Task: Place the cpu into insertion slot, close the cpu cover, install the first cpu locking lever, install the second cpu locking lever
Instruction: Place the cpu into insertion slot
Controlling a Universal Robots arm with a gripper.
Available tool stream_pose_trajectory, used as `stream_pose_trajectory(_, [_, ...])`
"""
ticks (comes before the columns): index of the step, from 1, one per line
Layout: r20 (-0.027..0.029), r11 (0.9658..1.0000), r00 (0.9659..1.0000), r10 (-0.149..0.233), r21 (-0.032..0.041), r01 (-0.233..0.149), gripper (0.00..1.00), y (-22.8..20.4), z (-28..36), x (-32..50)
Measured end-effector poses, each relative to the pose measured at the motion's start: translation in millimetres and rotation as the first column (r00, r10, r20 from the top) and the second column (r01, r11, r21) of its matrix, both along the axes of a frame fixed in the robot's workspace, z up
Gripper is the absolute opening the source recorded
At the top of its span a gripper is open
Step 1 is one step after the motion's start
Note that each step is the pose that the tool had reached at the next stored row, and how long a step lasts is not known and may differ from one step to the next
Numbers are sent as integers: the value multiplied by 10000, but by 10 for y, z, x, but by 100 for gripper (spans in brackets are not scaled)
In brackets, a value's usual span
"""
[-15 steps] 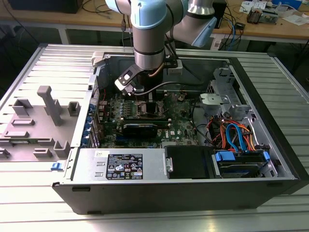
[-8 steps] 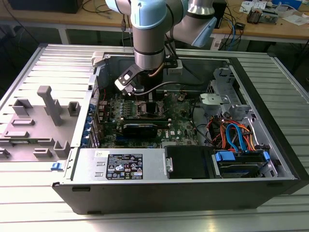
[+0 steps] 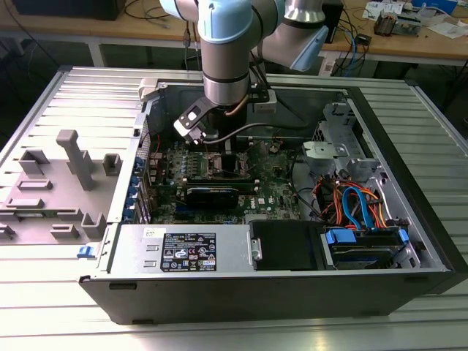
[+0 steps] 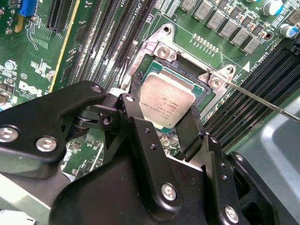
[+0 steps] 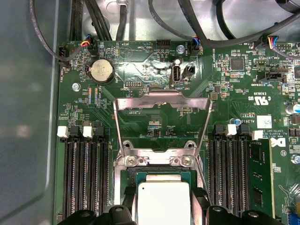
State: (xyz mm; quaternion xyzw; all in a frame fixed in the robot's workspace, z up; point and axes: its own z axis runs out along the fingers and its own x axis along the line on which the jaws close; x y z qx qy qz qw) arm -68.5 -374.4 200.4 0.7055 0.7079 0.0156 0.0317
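Note:
My gripper (image 4: 164, 105) hangs over the green motherboard (image 3: 274, 183) inside the open computer case. Its black fingers (image 4: 190, 126) are shut on two opposite edges of the cpu (image 4: 166, 101), a flat silver-grey square. The cpu sits level in or just above the insertion slot (image 4: 159, 47), whose silvery rim shows around it. In the first wrist view the cpu (image 5: 161, 201) lies between the fingertips (image 5: 129, 194), and the cpu cover (image 5: 161, 99) stands swung open beyond the insertion slot (image 5: 157, 160). A thin locking lever (image 4: 262, 101) juts out from one corner of the slot.
Long black memory slots (image 5: 86, 173) flank the socket on both sides. Black cables (image 5: 101, 18) run along the board's edge by the case wall. The exterior view shows a power supply (image 3: 186, 252), a drive cage with coloured wires (image 3: 355, 205), and a grey fixture (image 3: 73, 157) at its left.

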Motion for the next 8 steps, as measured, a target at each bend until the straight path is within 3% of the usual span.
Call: stream_pose_trajectory(8, [1,10000,10000,2,2,-2,55,26,-6,3])
